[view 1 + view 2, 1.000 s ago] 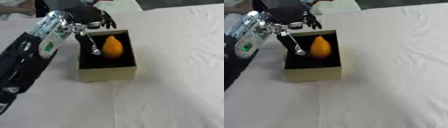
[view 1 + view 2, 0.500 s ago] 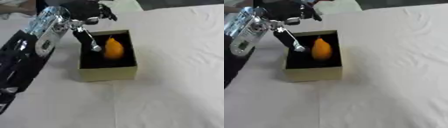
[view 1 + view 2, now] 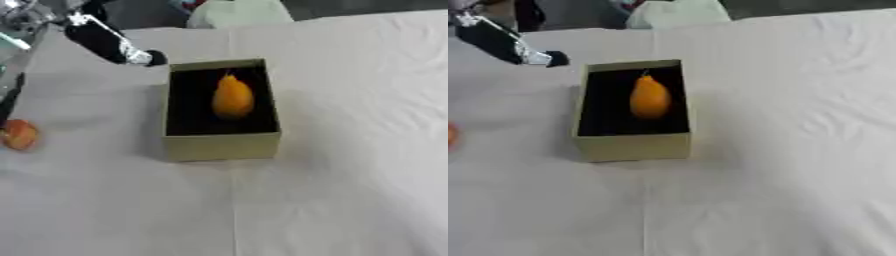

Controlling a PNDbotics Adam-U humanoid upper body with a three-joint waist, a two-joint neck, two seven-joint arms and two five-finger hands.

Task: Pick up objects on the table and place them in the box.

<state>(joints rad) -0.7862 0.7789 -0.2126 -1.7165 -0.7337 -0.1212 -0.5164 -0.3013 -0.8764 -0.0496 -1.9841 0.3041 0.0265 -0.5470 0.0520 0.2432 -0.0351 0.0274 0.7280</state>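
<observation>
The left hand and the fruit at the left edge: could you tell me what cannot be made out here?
- Left hand: both views cut it at the top left corner; fingers' state unclear.
- Reddish-orange fruit: cut by the left edge, blurred; kind unclear.
- Right hand: in neither view.

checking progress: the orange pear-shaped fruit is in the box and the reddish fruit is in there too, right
Not quite. The orange pear-shaped fruit is in the box, but the reddish fruit lies on the table to the box's left, as the left eye view shows.
</observation>
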